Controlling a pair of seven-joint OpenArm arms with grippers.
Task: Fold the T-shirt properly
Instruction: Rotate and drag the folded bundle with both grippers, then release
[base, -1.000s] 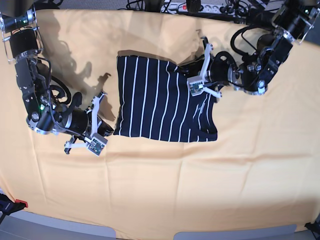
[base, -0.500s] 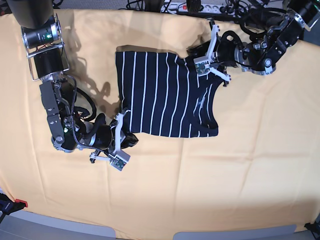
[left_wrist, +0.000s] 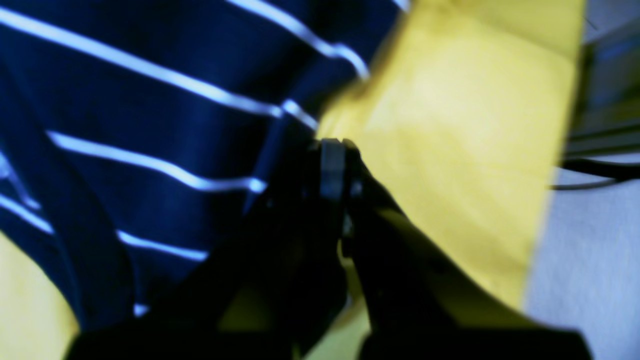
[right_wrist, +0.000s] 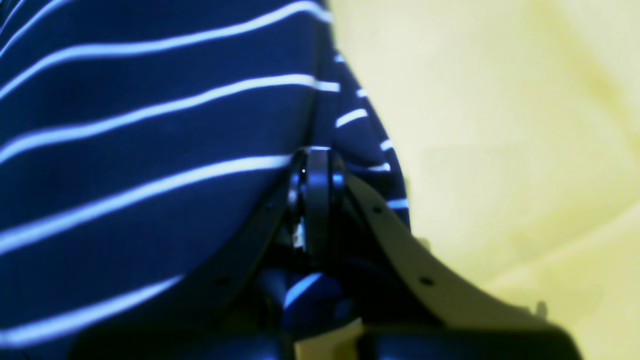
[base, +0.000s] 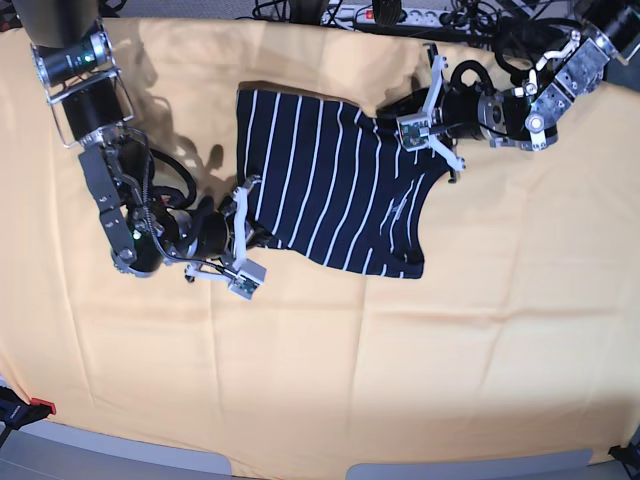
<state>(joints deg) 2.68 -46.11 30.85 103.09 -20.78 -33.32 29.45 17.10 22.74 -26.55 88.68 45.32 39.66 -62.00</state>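
Note:
The T-shirt (base: 330, 190), dark navy with thin white stripes, lies partly folded on the yellow cloth in the middle of the base view. My right gripper (base: 266, 238) is shut on its near left corner; the right wrist view shows the fingertips (right_wrist: 316, 172) pinching striped cloth (right_wrist: 150, 165). My left gripper (base: 388, 120) is shut on the far right edge of the T-shirt, where the left wrist view has its fingertips (left_wrist: 332, 165) clamped at the hem (left_wrist: 150, 125). The cloth between the two grips looks pulled askew.
A yellow cloth (base: 350, 380) covers the table. A power strip and cables (base: 400, 15) lie past the far edge. The grey table rim (base: 150, 455) runs along the front. My right arm's column (base: 85, 90) stands at the far left.
My right gripper has come down and moved right with the T-shirt's near left corner. The left gripper has shifted slightly right with the far edge, and the garment's lower hem now slants.

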